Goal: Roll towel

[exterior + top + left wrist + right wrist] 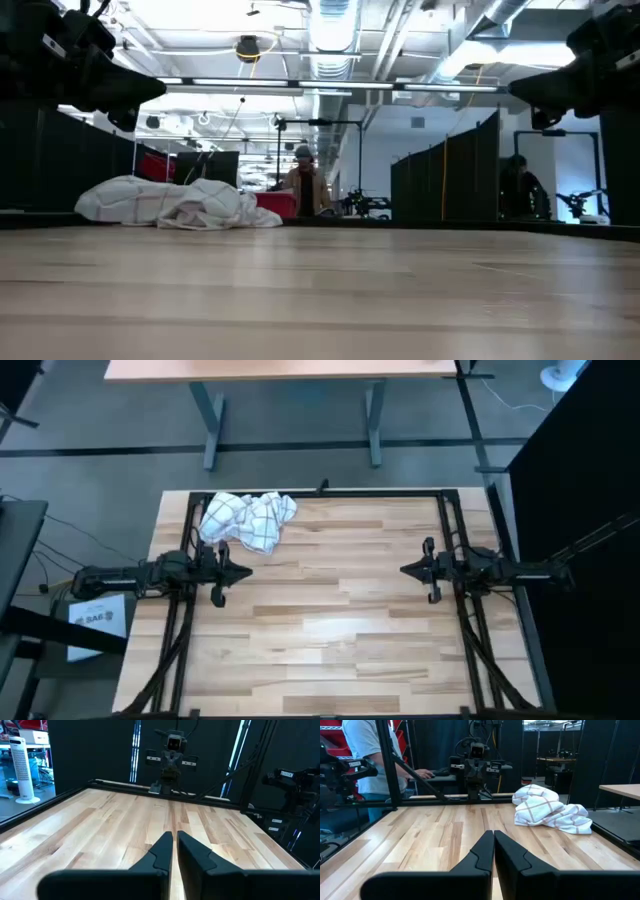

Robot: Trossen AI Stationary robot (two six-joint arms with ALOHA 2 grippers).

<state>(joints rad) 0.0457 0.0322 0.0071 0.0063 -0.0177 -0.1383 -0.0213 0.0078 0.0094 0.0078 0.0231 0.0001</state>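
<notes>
Treat the task as not yet started. The towel (248,520) lies crumpled in a loose heap at the far left corner of the table (330,630); no part of it is flattened or rolled. You must first spread it flat, then roll it. Count one towel, one table and two grippers. The left gripper (243,572) hovers just beside the heap, fingers closed and holding nothing. The right gripper (407,569) hovers well apart from it on the opposite side, also closed and holding nothing.
</notes>
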